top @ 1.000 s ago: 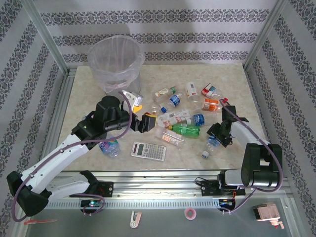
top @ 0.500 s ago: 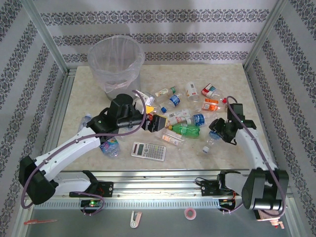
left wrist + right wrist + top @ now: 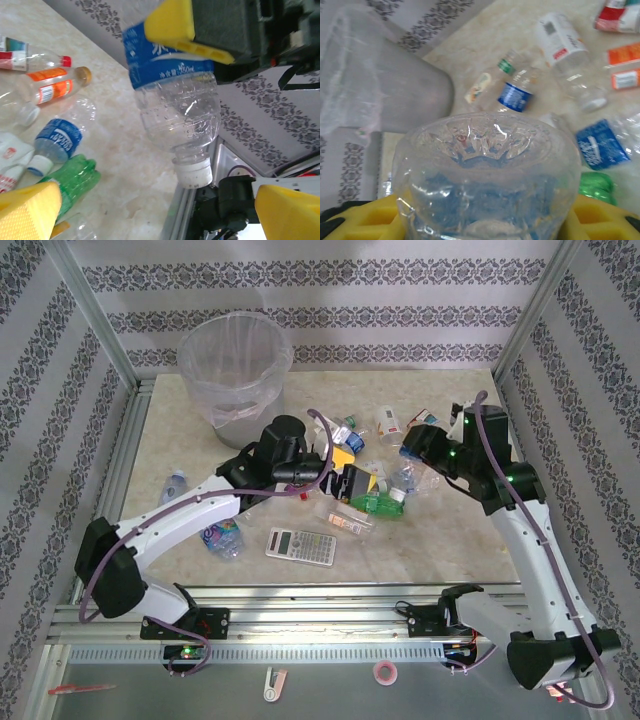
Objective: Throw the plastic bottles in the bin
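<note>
A clear bottle with a blue label [image 3: 175, 100] hangs cap-down above the worktop [image 3: 430, 540], clamped between the yellow pads [image 3: 365, 220] of the right claw [image 3: 418, 445] and well apart from the bin [image 3: 233, 370] in the far left corner. The other bottles [image 3: 388, 423] lie scattered mid-worktop, among them a green bottle [image 3: 378, 504] just beside the left claw [image 3: 357, 483], whose jaws stand wide apart and grip nothing. A calculator [image 3: 300, 544] lies nearer the front edge, and a further bottle [image 3: 222, 538] sits by the left arm [image 3: 170, 525].
</note>
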